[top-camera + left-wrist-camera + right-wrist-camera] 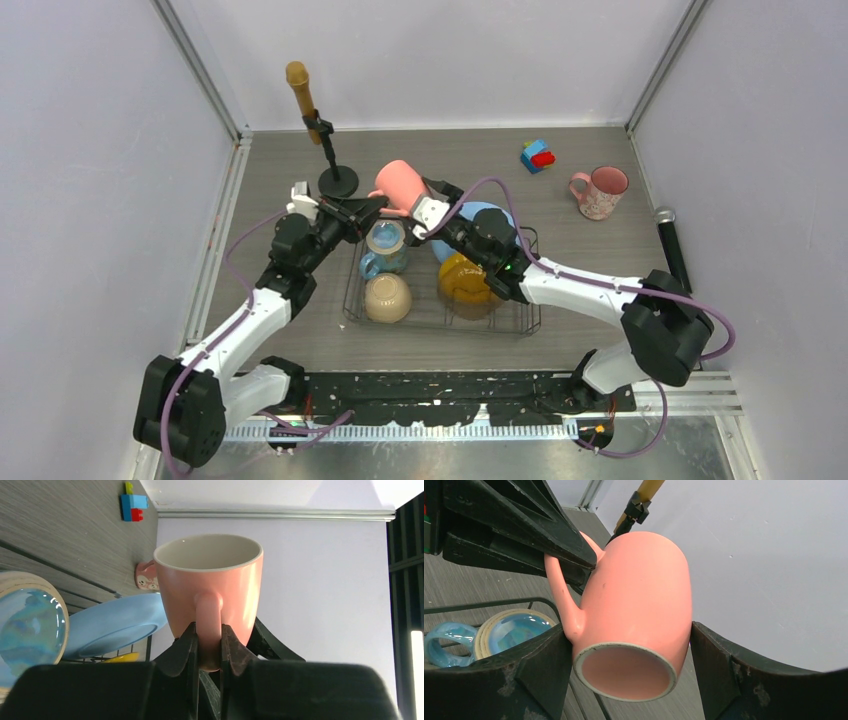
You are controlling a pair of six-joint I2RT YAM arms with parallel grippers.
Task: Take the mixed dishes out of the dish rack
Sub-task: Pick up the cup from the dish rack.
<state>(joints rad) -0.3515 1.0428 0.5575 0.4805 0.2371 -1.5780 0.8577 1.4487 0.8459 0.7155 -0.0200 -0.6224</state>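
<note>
A plain pink mug (402, 185) hangs in the air over the back edge of the dish rack (450, 328). My left gripper (372, 207) is shut on its handle (208, 615). My right gripper (425, 200) is open, with one jaw on each side of the mug's body near the base. In the rack lie a blue mug (385, 248), a beige bowl (388, 297) upside down, a yellow plate (465, 280) and a light-blue plate (488, 212), partly hidden by my right arm. A speckled pink mug (600, 192) stands on the table at the back right.
A black stand with a brown microphone (320, 130) stands just behind the left gripper. A red-blue toy block (538, 155) lies at the back right. A black microphone (672, 245) lies along the right wall. Walls close in three sides.
</note>
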